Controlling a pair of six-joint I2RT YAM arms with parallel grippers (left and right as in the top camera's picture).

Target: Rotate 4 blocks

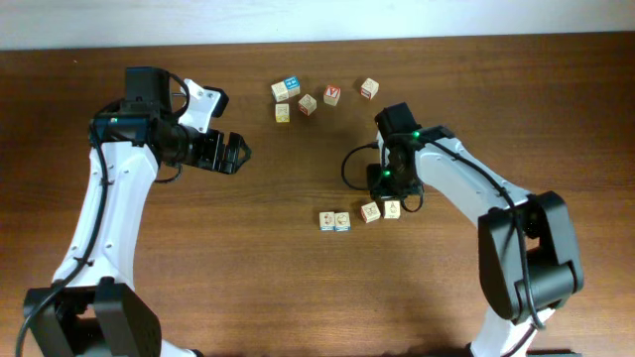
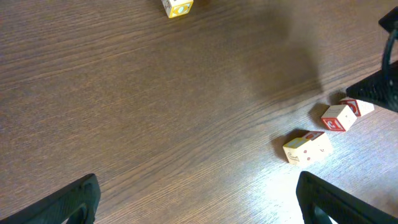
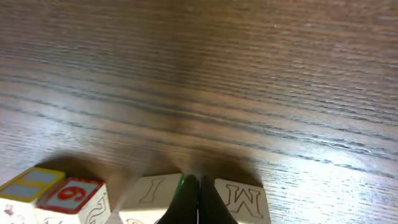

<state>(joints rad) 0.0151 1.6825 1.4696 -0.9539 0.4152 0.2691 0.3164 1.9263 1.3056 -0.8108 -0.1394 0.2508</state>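
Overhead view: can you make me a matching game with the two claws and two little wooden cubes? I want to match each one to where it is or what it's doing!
Things:
1. left claw
2. right claw
3. small pale wooden cube with a light-blue top
4. small pale wooden cube with the letter M

Place or state:
A. shut tight, tips down between two cubes
B. in the far bunch of cubes
C. wide open over bare wood
D. in the near row, right beside the shut tips

Pairs: 1-C, 2-A, 3-B, 4-D

Red V cube [image 1: 331, 94] near blue-topped cube [image 1: 287, 88], wooden table [image 1: 298, 297]
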